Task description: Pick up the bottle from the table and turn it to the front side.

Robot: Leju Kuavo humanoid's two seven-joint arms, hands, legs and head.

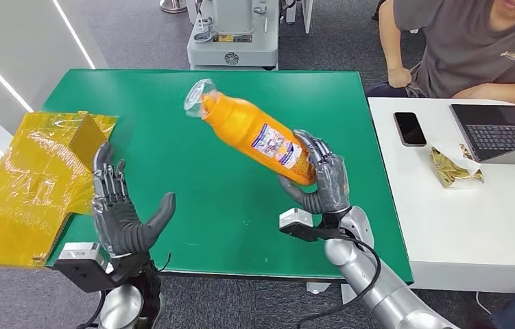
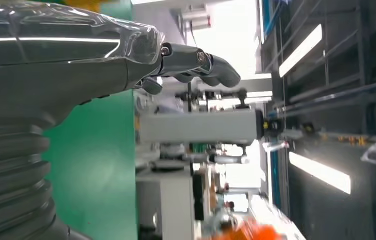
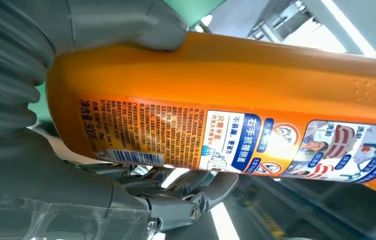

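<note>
Up close, from the right wrist, we read small print and a barcode on the bottle (image 3: 236,100) label; from the head we see only a blue-and-white patch. Our right hand (image 1: 323,179) wraps the bottle's base, holding it tilted above the green table (image 1: 241,205). Our left hand (image 1: 121,205) stands open, fingers spread, holding nothing.

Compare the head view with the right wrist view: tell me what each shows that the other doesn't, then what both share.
Head view alone: the left hand open over the green table, yellow packaging at the table's left edge, a seated person, a phone and laptop. Right wrist view alone: the barcode and fine print on the label. Both: the right hand gripping the orange bottle near its base.
</note>
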